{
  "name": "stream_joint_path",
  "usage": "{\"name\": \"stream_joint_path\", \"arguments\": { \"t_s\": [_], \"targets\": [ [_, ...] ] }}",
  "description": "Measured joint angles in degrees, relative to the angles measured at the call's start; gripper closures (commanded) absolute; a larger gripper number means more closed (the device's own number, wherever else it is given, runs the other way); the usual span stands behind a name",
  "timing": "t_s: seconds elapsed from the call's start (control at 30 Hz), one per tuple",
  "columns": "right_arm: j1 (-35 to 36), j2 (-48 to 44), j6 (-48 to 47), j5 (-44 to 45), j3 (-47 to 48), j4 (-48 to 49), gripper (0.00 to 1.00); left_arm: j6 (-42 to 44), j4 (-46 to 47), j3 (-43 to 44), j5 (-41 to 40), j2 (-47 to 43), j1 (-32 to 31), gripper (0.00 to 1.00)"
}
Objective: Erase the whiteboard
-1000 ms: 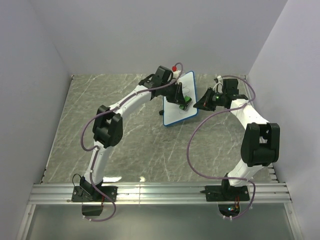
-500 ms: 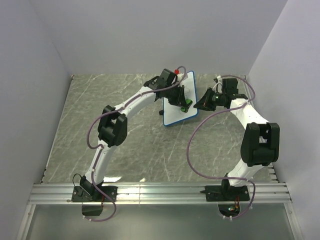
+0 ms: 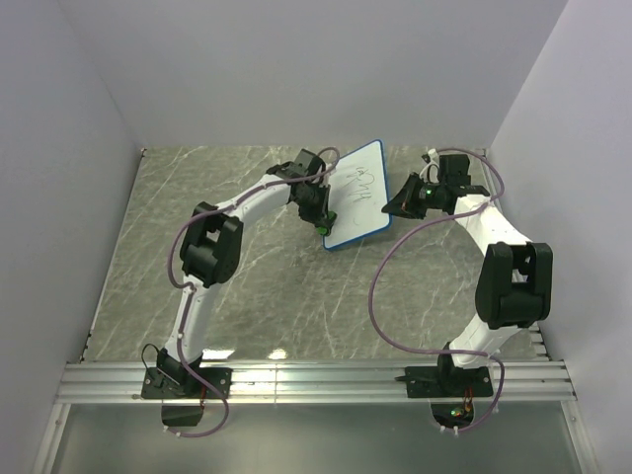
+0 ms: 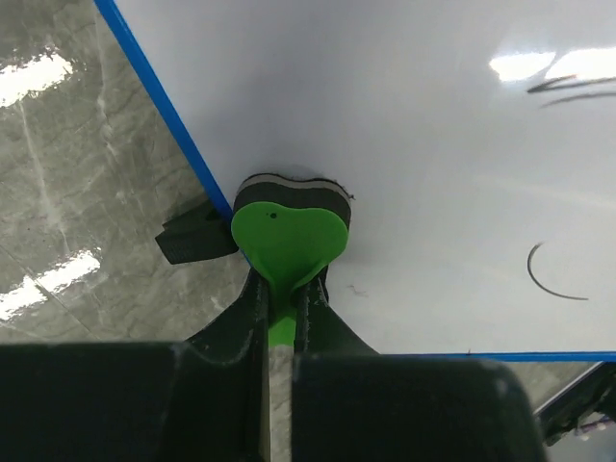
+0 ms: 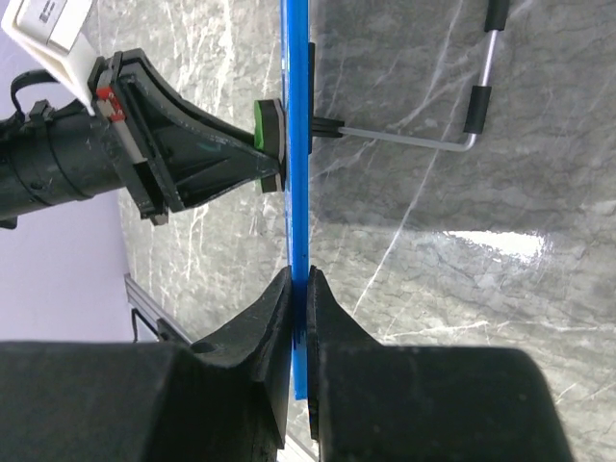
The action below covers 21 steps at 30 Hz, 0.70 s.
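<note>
The whiteboard (image 3: 357, 193) stands propped on its edge on the grey marbled desk (image 3: 247, 286), toward 1 o'clock from the desk's middle in the top view, with its white face turned toward the left arm and its blue frame running all round. The left pincer (image 4: 281, 292) is pressed together on the green handle of an eraser (image 4: 289, 234), and the eraser's dark pad lies flat against the board's face just inside the frame, at the board's 7 o'clock corner as the top view shows it. In the left wrist view a small black foot (image 4: 195, 236) juts from the frame just beside the eraser, at its 9 o'clock. Thin dark scribbles (image 4: 568, 89) show on the face toward 2 o'clock from the eraser, well apart from it, and a single curved stroke (image 4: 553, 279) lies at its 3 o'clock. The right pincer (image 5: 299, 289) pinches the blue frame from both sides, its fingers closed on the rim at the board's 3 o'clock edge in the top view. The right wrist view sees the board edge-on as a narrow blue line, with the eraser touching one side and a bent wire stand (image 5: 423, 138) with black sleeves reaching out from the other side over the desk.
</note>
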Motion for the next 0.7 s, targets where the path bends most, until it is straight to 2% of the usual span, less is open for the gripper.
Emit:
{"name": "stream_joint_path", "arguments": {
  "t_s": [0.17, 0.43, 0.7],
  "targets": [
    [0.0, 0.0, 0.1, -0.1, 0.3, 0.1, 1.00, 1.5, -1.5, 0.8, -0.5, -0.6, -1.2, 1.00],
    [0.0, 0.5, 0.5, -0.2, 0.7, 0.0, 1.00, 1.3, -3.7, 12.4, 6.6, 0.3, -8.1, 1.00],
    [0.0, 0.6, 0.4, 0.1, 0.5, 0.2, 1.00, -1.8, 0.4, 11.2, 10.6, -0.4, -9.4, 1.00]
  ]
}}
